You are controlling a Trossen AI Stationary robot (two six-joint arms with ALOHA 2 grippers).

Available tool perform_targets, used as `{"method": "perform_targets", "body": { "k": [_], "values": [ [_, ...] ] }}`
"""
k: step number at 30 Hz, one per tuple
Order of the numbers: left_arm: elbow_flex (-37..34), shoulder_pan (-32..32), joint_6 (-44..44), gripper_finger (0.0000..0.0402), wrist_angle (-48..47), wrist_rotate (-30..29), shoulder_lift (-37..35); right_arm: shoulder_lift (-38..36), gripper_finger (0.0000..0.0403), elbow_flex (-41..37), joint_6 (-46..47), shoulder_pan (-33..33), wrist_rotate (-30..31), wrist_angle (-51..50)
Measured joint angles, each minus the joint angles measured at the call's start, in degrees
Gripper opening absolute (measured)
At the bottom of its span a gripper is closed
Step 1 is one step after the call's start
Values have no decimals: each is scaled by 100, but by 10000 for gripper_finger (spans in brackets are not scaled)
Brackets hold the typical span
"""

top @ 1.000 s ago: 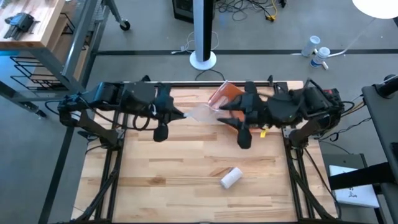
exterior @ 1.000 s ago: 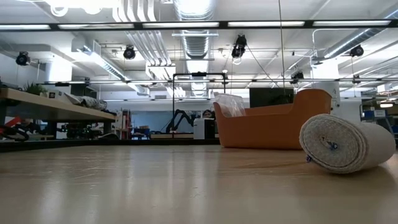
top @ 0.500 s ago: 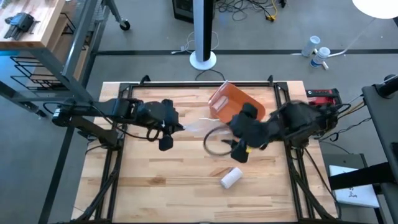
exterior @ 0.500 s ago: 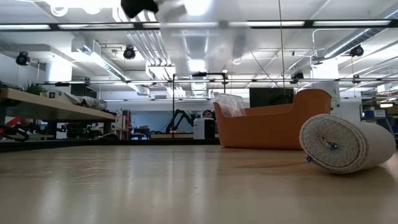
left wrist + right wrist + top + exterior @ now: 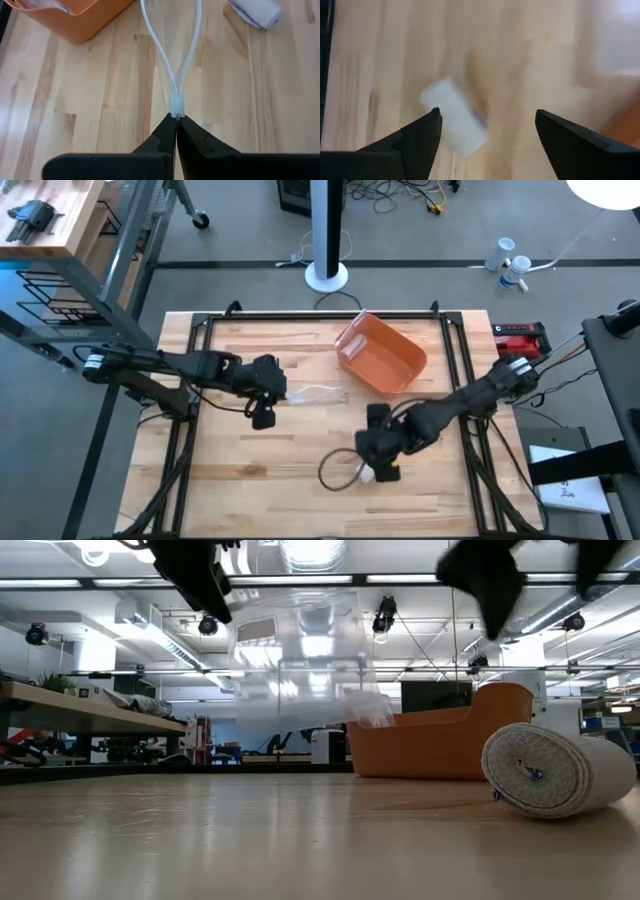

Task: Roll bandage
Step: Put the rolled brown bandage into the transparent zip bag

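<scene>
Orange bin (image 5: pixel 380 353) behind; left gripper (image 5: pixel 176 119) pinches clear bag (image 5: pixel 312 392); right gripper (image 5: pixel 487 125) spread wide over rolled bandage (image 5: pixel 454 116), holding nothing

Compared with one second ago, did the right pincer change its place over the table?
Yes. The right pincer went from beside the orange bin down to the bandage roll.

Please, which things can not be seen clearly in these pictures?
- Bandage roll, high view: mostly covered by the right gripper.
- Same roll, right wrist view: blurred.
- Clear plastic bag, low view: blurred; contents unreadable.
- Left gripper, low view: cut off by the top edge.
</scene>
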Motion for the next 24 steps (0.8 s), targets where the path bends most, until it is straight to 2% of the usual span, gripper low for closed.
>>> {"method": "perform_targets", "body": {
  "k": [3, 5, 9, 14, 18, 22, 24],
  "values": [
    [-42, 0, 0, 0, 14, 0, 4, 0, 313, -620, -228, 28, -779, 629],
    [-52, 0, 4, 0, 30, 9, 4, 0, 314, -888, -140, 13, -928, 888],
    [-73, -2, 42, 0, 231, 212, 4, 133, 314, -1108, -236, -70, -928, 1391],
    [-127, 0, 175, 0, 489, 207, 6, 645, 314, -1070, -575, -87, -1085, 1496],
    [-127, 0, 146, 0, 500, 199, 6, 918, 314, -905, -147, -222, -1076, 1452],
    [-127, -7, 103, 0, 543, 197, 6, 1020, 314, -772, -125, -226, -878, 1440],
    [-127, -11, 105, 0, 544, 197, 6, 1039, 314, -773, -125, -232, -980, 1356]
  ]
}}
